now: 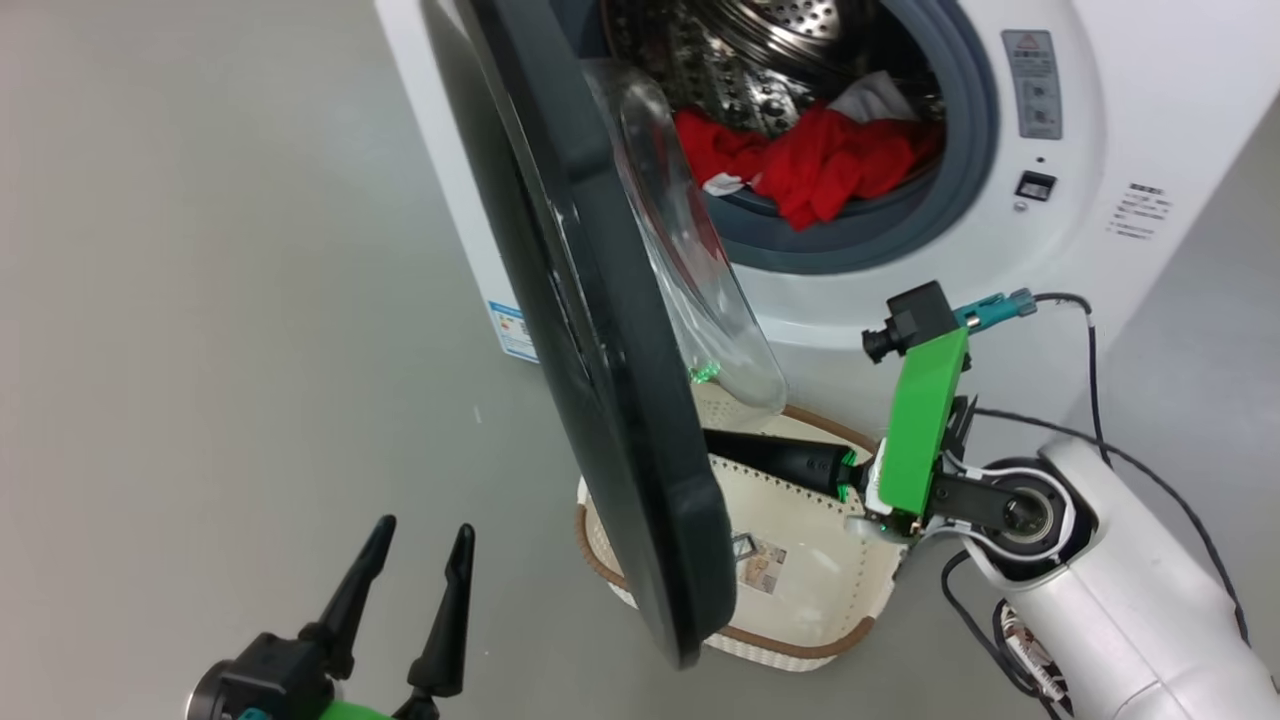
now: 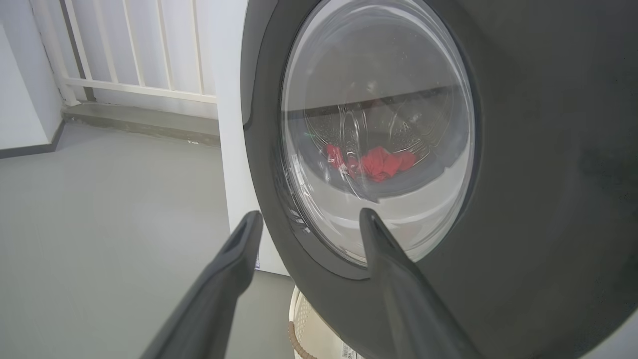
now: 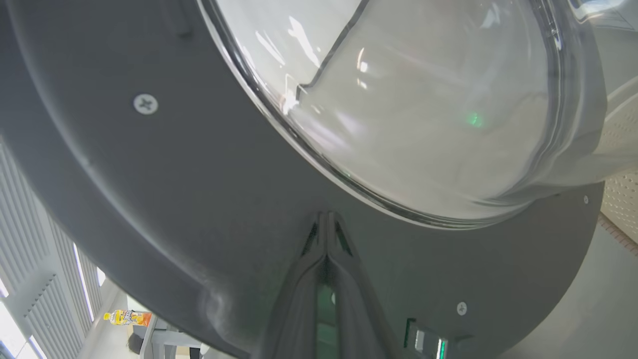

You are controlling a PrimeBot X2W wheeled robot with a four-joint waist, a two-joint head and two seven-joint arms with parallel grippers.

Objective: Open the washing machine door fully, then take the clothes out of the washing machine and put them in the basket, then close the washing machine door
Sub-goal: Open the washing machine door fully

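Note:
The washing machine stands at the top with its door swung partly out, seen edge-on, the clear glass bowl facing the drum. Red and white clothes lie in the steel drum. The cream basket sits on the floor under the door. My right gripper is shut, its tips pressed against the door's inner face just below the glass, right gripper. My left gripper hangs open at the lower left, apart from the door's outer side; the clothes show through the glass.
Bare grey floor spreads left of the machine. A white railing stands behind it. Black cables loop from my right wrist. The basket rim lies just below the door's lower edge.

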